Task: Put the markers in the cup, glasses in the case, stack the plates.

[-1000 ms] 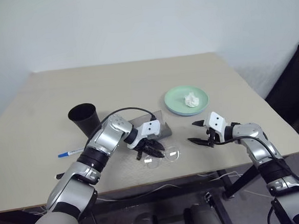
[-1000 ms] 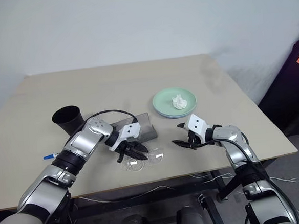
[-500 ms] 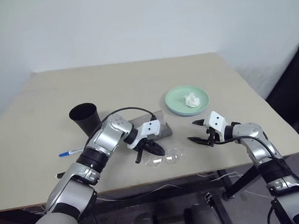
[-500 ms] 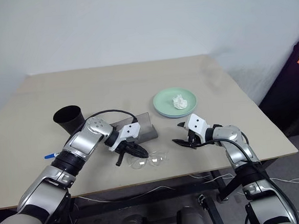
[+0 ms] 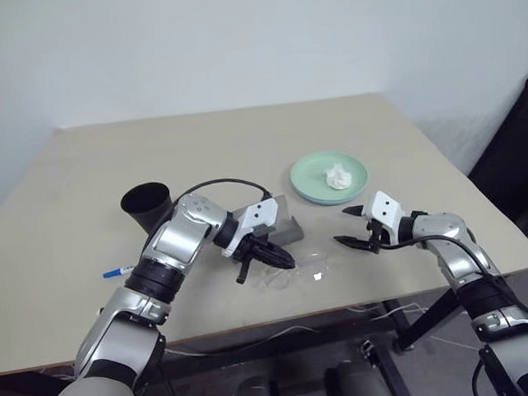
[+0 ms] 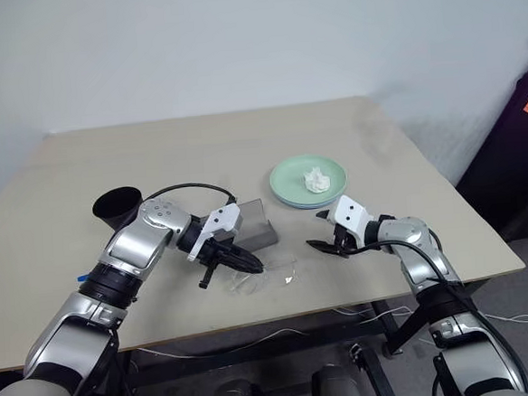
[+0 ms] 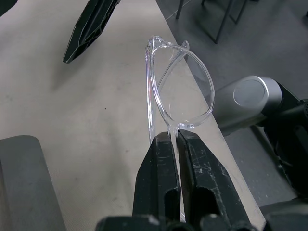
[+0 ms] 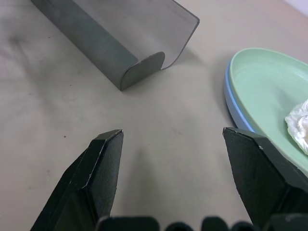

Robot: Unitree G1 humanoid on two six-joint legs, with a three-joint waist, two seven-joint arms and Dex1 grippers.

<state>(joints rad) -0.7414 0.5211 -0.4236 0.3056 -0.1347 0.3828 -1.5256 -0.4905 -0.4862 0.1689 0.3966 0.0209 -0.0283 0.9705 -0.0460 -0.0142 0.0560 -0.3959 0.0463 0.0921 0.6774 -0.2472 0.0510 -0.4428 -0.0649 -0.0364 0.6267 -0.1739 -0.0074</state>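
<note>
Case (image 8: pixel 120 43) open, empty; white wad (image 5: pixel 339 176) on plates (image 5: pixel 310 187).

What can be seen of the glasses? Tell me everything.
The glasses have a clear, colourless frame that looks like plastic, with roundish see-through lenses. The left gripper is shut on the frame at the edge of one lens. They are held near the front edge of the table, in front of the open grey case, between the two grippers. Whether they are touching the tabletop I cannot tell. The right gripper, open, is close but not touching them.
</note>
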